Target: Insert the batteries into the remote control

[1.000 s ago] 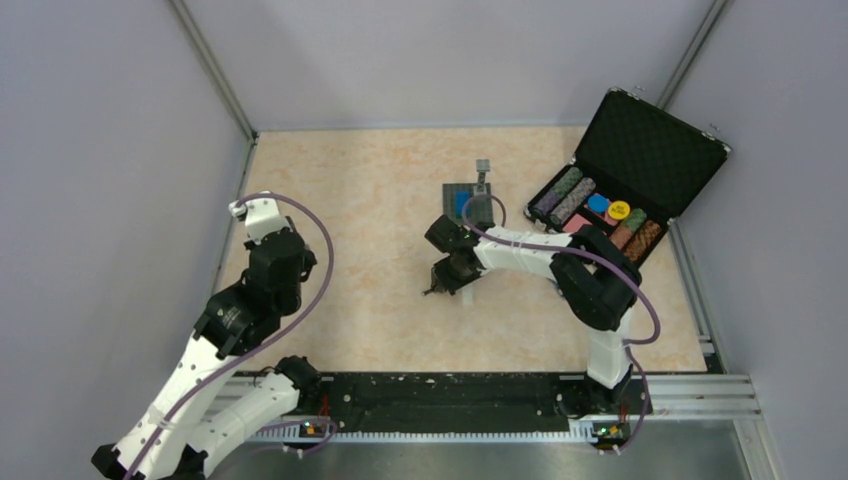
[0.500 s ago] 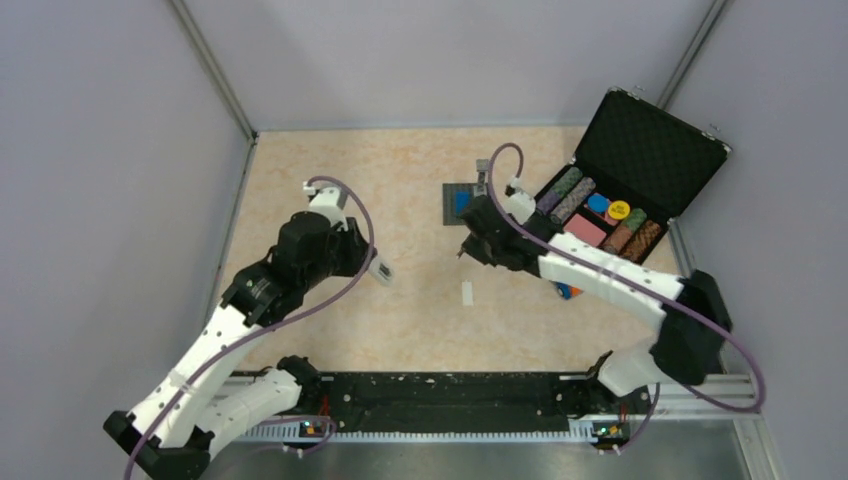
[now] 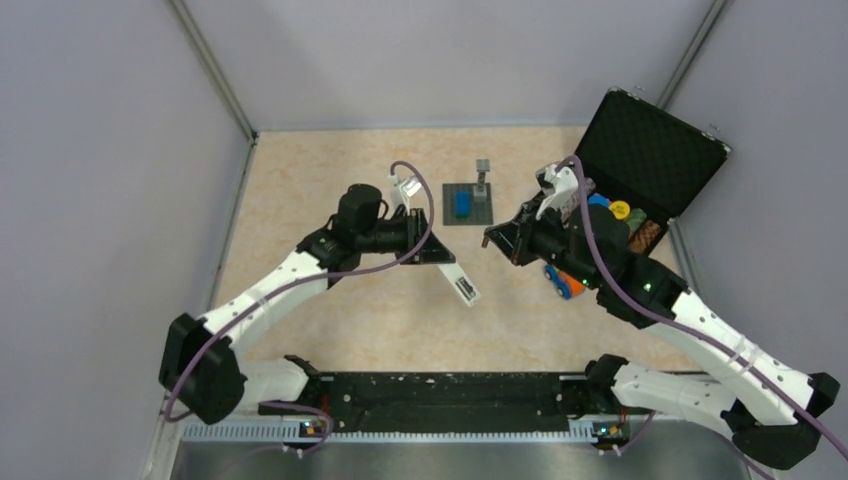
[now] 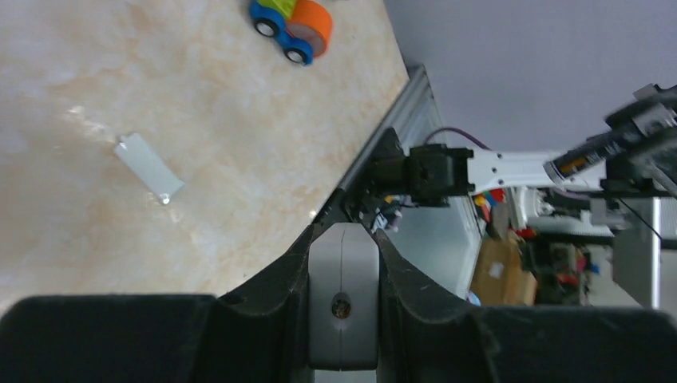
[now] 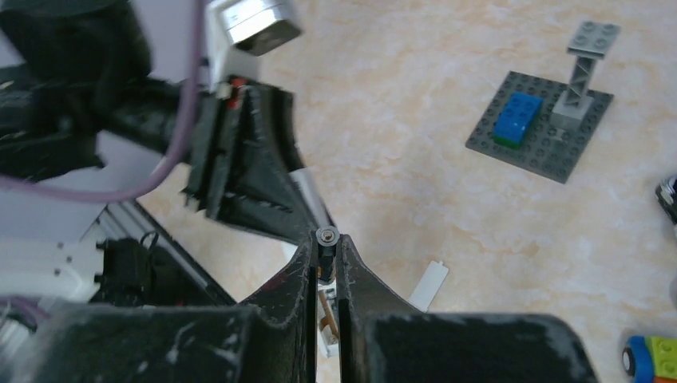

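Both arms have moved since half a second ago: the left arm (image 3: 290, 275) has swung in toward the middle of the table (image 3: 330, 190), and the right arm (image 3: 690, 310) has drawn back toward its own side. Note that the left gripper (image 3: 432, 252) is clenched on one end of the remote control (image 3: 462, 285), apparently holding it clear of the table, with the free end projecting toward the near right in the top view. The right gripper (image 3: 492, 238) is clamped on one of the batteries (image 5: 325, 239), a slim dark cylinder whose metal end cap shows between the fingertips. You will not find the second battery in any view. Treat the following relation as the controlling one. The held battery lies just to the right of the remote and apart from it. The remote's long axis runs diagonally, far left to near right. The battery appears to point across the right fingers, so it is probably not yet parallel with that axis. A dark patch on the remote's upper face is likely the recess, though too small to confirm. The right arm is nearer the free end. Expect to turn the battery into line with the remote before closing the gap.
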`<control>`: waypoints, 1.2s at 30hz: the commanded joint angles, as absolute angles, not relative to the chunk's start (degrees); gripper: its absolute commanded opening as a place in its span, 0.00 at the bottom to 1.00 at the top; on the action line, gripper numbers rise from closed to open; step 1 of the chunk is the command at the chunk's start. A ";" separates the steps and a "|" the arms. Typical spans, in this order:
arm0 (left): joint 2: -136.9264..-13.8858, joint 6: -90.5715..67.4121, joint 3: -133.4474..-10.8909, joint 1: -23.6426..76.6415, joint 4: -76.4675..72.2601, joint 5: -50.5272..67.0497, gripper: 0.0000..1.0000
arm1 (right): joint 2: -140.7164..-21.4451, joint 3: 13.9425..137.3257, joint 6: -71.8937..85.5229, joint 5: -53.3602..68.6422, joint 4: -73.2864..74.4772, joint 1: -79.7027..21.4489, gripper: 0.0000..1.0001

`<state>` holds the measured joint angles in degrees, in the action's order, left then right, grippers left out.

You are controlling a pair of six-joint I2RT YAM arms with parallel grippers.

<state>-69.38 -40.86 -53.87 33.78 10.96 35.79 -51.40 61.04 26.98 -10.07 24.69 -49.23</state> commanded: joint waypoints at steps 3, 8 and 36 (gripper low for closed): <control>-74.73 -53.45 -51.13 33.71 -18.08 54.35 0.00 | -46.85 60.86 12.14 7.76 22.71 -48.95 0.00; -75.93 -54.99 -50.83 33.75 -22.99 57.07 0.00 | -45.95 60.69 7.75 13.13 24.62 -49.09 0.00; -74.22 -58.36 -47.93 33.31 -29.63 55.45 0.00 | -51.95 63.47 0.87 12.05 31.67 -56.06 0.00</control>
<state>-76.12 -58.78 -46.06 33.61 -26.39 55.44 -51.75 60.90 2.13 14.00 31.68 -55.11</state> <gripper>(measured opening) 0.296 0.061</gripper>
